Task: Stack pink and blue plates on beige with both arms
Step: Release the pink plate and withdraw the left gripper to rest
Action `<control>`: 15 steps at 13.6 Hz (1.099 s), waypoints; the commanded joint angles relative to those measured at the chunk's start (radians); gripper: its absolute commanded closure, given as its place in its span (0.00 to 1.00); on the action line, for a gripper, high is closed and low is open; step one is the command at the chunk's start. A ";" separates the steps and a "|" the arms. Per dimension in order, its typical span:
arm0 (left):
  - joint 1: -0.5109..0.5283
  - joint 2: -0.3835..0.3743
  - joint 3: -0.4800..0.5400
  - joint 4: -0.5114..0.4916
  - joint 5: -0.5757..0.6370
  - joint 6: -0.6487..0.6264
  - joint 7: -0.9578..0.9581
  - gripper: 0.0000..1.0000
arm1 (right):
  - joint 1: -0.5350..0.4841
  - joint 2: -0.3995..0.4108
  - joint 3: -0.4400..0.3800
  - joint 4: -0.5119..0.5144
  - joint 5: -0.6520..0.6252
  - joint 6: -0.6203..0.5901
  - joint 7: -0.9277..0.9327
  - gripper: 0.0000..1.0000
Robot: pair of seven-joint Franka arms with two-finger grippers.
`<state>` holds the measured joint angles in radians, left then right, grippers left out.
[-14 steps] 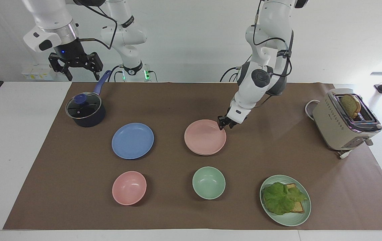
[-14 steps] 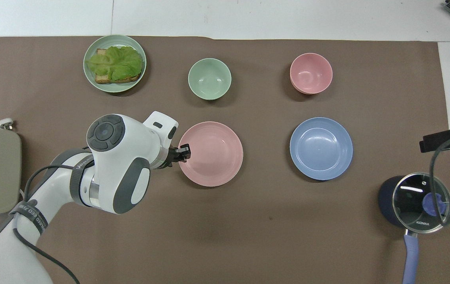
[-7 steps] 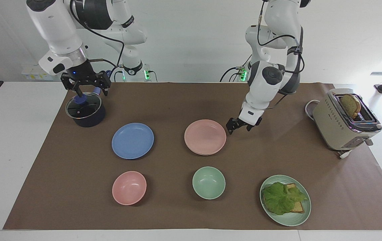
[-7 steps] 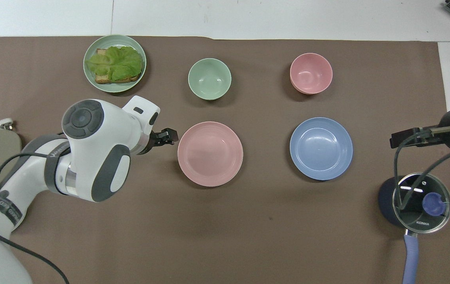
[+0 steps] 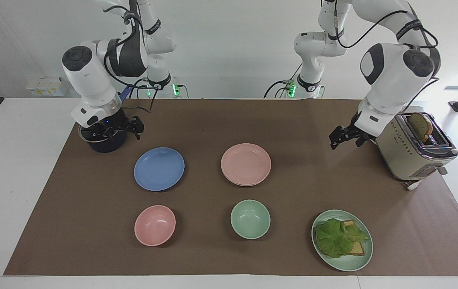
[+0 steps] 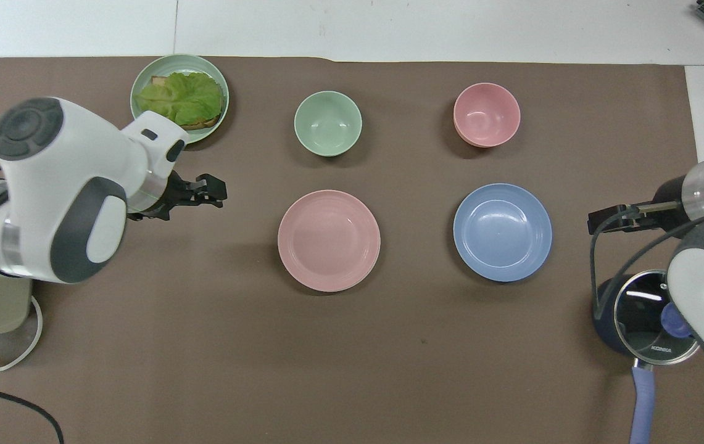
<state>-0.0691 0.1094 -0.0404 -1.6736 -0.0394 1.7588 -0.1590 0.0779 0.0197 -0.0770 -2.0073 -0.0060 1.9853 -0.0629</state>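
The pink plate (image 5: 246,162) (image 6: 329,239) lies mid-mat on the beige plate, of which only a thin pale rim (image 5: 249,185) shows under its edge. The blue plate (image 5: 159,168) (image 6: 502,232) lies flat beside it, toward the right arm's end. My left gripper (image 5: 345,141) (image 6: 218,192) hangs open and empty over the mat beside the toaster, well away from the pink plate. My right gripper (image 5: 117,131) (image 6: 600,221) is open and empty, low over the pot, a short way from the blue plate's rim.
A dark pot with a glass lid (image 5: 102,140) stands under the right gripper. A toaster (image 5: 413,148) stands at the left arm's end. Farther from the robots lie a pink bowl (image 5: 155,224), a mint bowl (image 5: 250,219) and a mint plate with lettuce toast (image 5: 342,240).
The left gripper let go of the pink plate's rim and drew back toward the toaster. The right arm swung down over the pot, closer to the blue plate.
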 commanded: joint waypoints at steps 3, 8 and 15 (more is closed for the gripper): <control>0.084 -0.005 -0.006 0.136 0.039 -0.159 0.183 0.00 | -0.030 0.067 -0.006 -0.089 0.020 0.137 -0.043 0.00; 0.084 -0.109 -0.012 0.133 0.038 -0.156 0.188 0.00 | -0.023 0.149 -0.006 -0.126 0.021 0.262 -0.043 0.00; 0.086 -0.112 -0.010 0.129 0.033 -0.159 0.184 0.00 | -0.020 0.201 -0.004 -0.150 0.081 0.307 -0.049 0.14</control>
<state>0.0129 0.0033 -0.0485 -1.5378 -0.0178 1.6142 0.0194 0.0593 0.2150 -0.0792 -2.1419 0.0239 2.2646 -0.0693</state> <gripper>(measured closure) 0.000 0.062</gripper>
